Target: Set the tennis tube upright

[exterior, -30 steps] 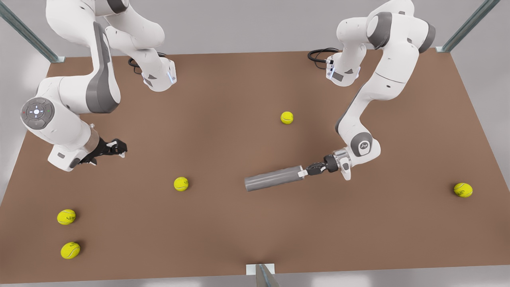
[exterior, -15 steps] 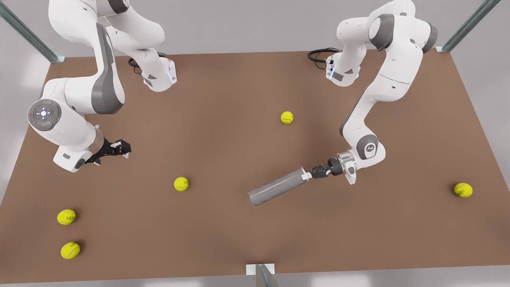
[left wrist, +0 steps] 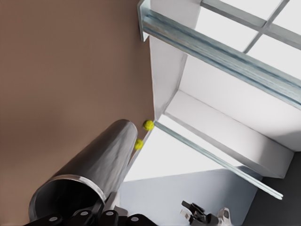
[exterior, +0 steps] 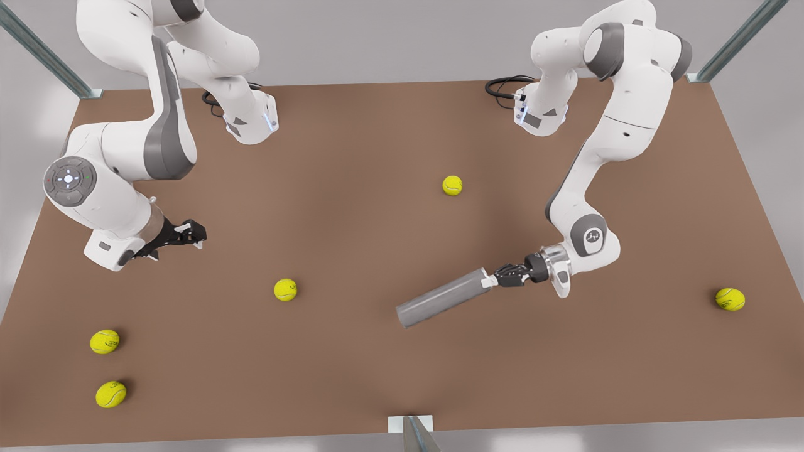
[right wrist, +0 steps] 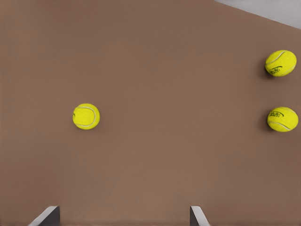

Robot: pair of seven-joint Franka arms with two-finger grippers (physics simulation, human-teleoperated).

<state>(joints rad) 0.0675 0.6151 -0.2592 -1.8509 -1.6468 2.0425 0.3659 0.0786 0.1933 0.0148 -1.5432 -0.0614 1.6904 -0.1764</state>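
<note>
Front view: you see the tube (exterior: 443, 297) lying tilted on the table (exterior: 377, 157), mid-right. The left end effector (exterior: 488, 282) pinches its rim end. The right end effector (exterior: 196, 235) hovers at the front view's left, fingers spread.
Left wrist view: the tube's (left wrist: 91, 172) open rim sits at your fingers (left wrist: 82, 217).
Right wrist view: spread fingertips (right wrist: 47, 215) above a ball (right wrist: 86, 116).

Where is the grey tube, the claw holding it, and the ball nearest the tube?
tennis tube (exterior: 443, 298): front view, middle of its side.
left gripper (exterior: 492, 280): front view, fingertips at the tube's rim.
tennis ball (exterior: 452, 185): front view, its centre.
</note>
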